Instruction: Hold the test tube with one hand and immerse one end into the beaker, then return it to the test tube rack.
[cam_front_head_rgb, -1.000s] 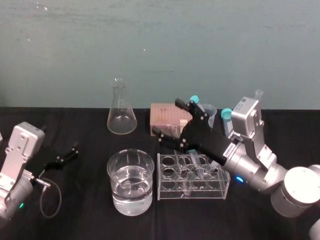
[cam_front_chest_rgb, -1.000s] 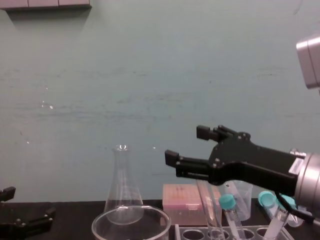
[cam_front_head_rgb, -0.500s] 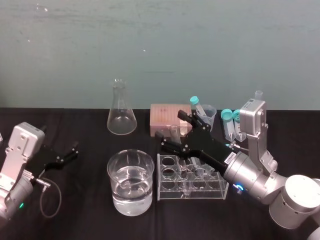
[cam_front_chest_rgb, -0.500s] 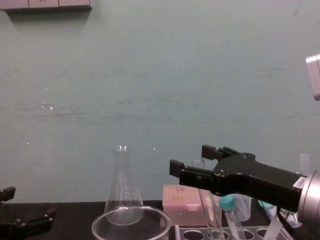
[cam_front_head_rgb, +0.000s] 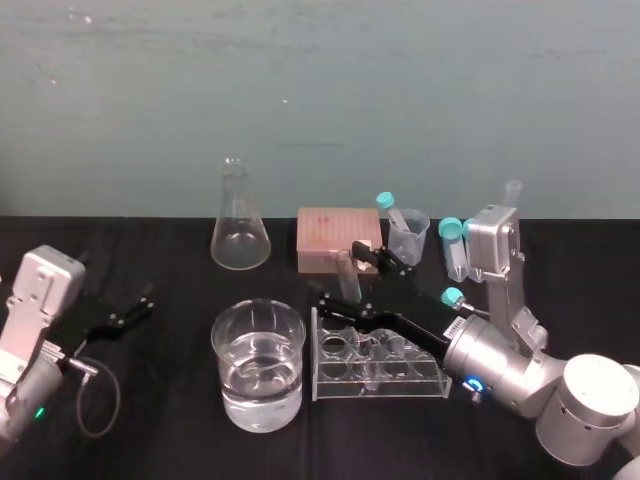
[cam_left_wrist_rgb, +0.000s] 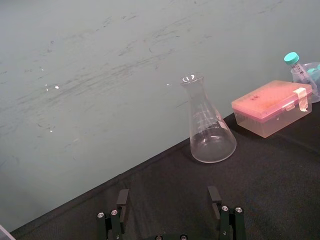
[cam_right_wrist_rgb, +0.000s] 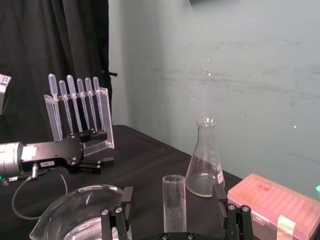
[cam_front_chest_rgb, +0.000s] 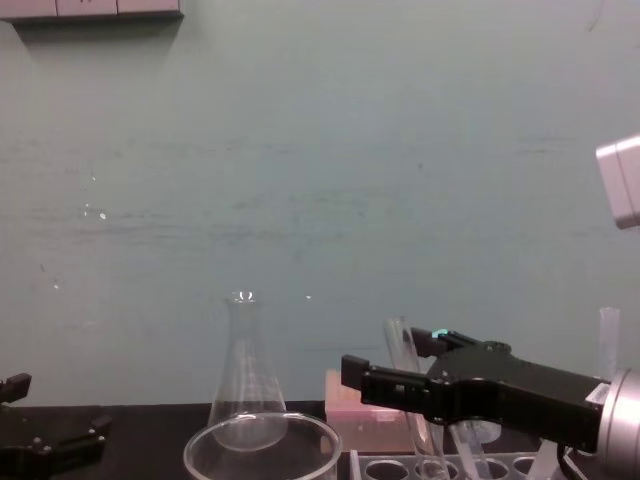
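While left tool (cam_left_wrist_rgb: 168, 197) idles spread, right tool (cam_right_wrist_rgb: 173, 195) gapes around racked test tube (cam_right_wrist_rgb: 173, 212)

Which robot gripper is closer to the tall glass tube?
Right. The right gripper is open around the test tube; the left gripper rests far off to the tube's left.

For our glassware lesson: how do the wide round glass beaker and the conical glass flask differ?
The wide round glass beaker has straight walls and a broad mouth; the conical glass flask tapers to a narrow neck. The beaker stands in front, beside the pale translucent rack; the flask stands behind, beside the pink box. Both are upright, transparent.
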